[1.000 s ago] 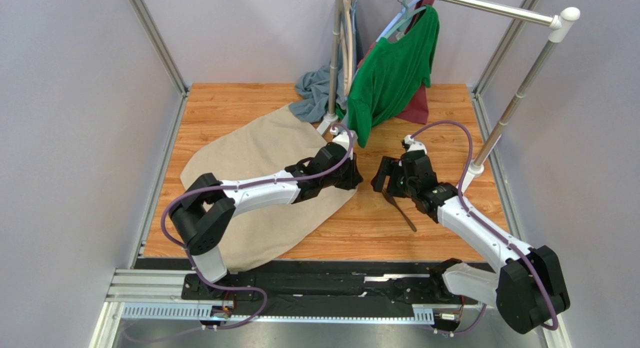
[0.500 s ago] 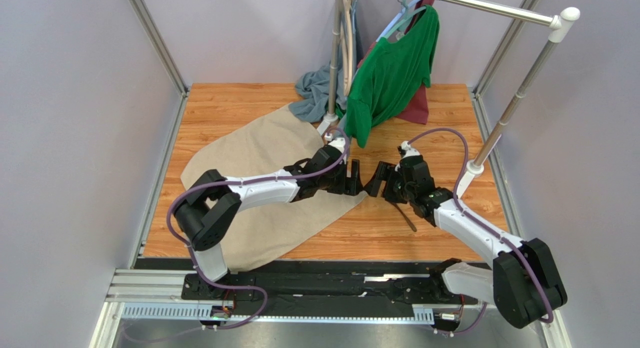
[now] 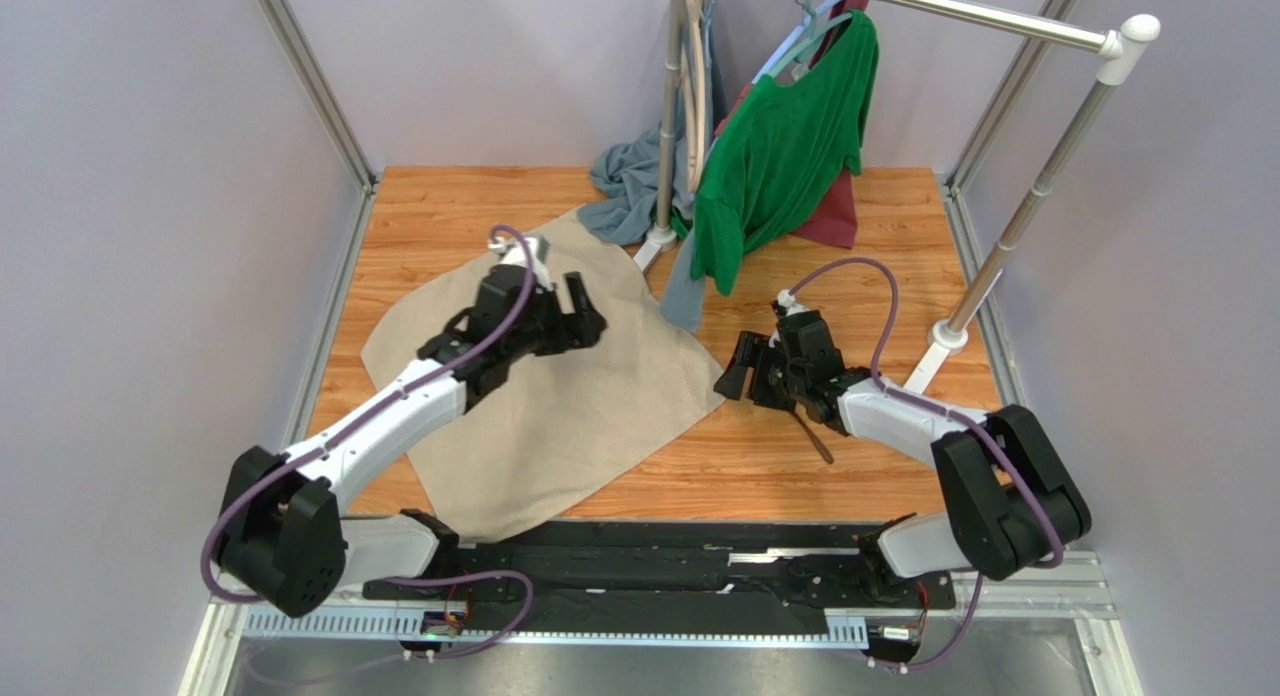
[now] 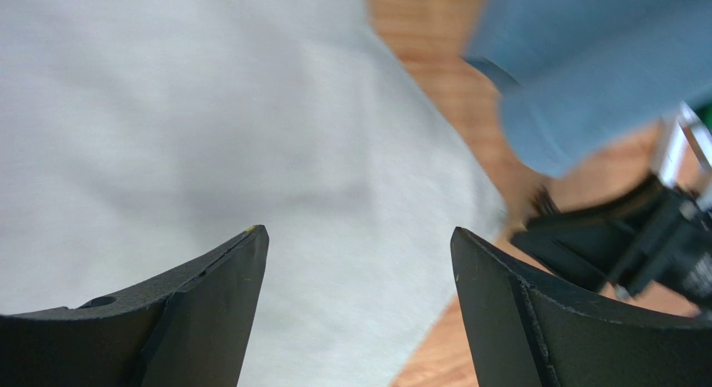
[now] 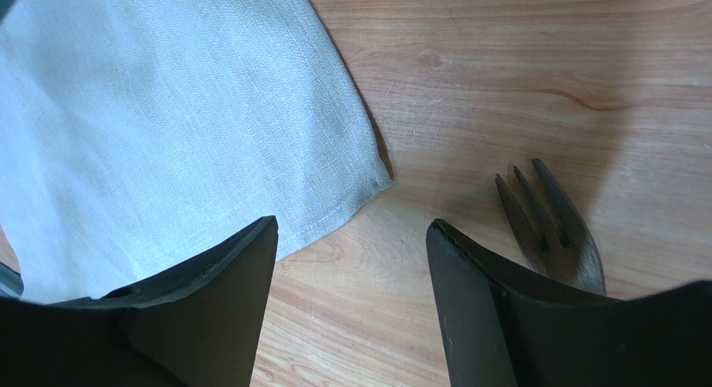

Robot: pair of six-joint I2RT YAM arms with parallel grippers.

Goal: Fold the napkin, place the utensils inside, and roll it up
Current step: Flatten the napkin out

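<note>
Just beyond the napkin (image 3: pixel 579 411) hangs a green shirt (image 3: pixel 781 144)

Stretching the left arm (image 3: pixel 406 411) diagonally over the napkin (image 3: pixel 601 426), holding the left gripper (image 3: pixel 589 318) spread wide above its far part. Poising the right gripper (image 3: pixel 727 381), likewise spread and gripping nothing, just beside its right corner.

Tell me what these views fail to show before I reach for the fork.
- Fork: right wrist view shows only tines; the handle is behind the right jaws. Top view shows only the handle; the right arm covers the tines.
- Napkin: top view, the left arm hides a strip of it.
- Left wrist view: blurred; blue cloth and napkin weave unreadable.
</note>
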